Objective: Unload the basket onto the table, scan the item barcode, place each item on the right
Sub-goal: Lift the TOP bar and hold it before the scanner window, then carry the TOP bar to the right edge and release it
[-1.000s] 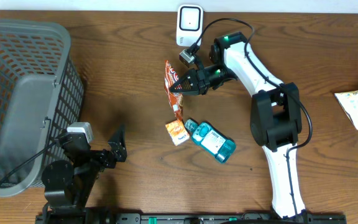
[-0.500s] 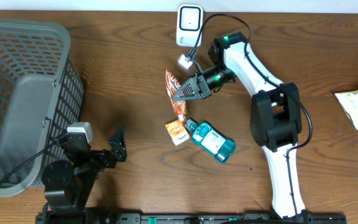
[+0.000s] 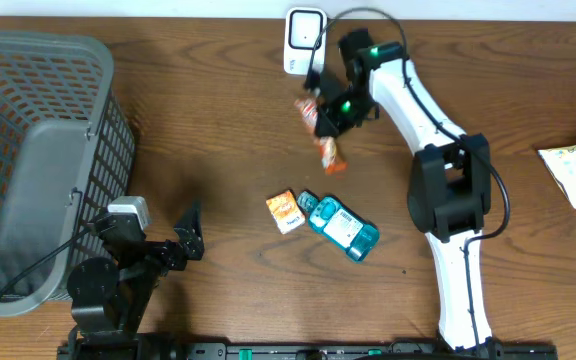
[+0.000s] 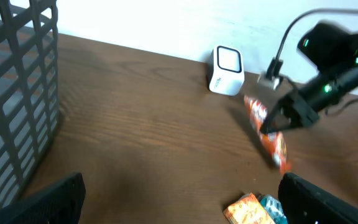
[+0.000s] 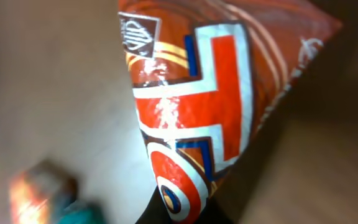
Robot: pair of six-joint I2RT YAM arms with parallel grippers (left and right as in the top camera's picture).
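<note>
The right gripper (image 3: 330, 112) grips a red-orange foil snack packet (image 3: 326, 148) near the white box-shaped barcode scanner (image 3: 306, 40), while the left gripper (image 3: 193, 233) stands wide open.

Overhead cam: fixed above table (image 3: 198, 150), looks straight dn from far off. Takes in whole top: basket (image 3: 38, 150) at left, scanner (image 3: 305, 40) at far edge, both arm bases at near edge.

Left wrist cam: raised above the tabletop, faces across twd far wall. Left gripper (image 4: 180, 186) fingers (image 4: 58, 199) frame the btm corners.

Right wrist cam: v. close, snack packet (image 5: 197, 93) fills most of frame, rest blurred.

Shared: overhead & left wrist both catch basket, scanner, snack packet, right arm (image 3: 418, 95), orange box (image 3: 283, 211). Right wrist shares only snack packet, orange box, edge of teal bottle & a bit of table w/ them.
</note>
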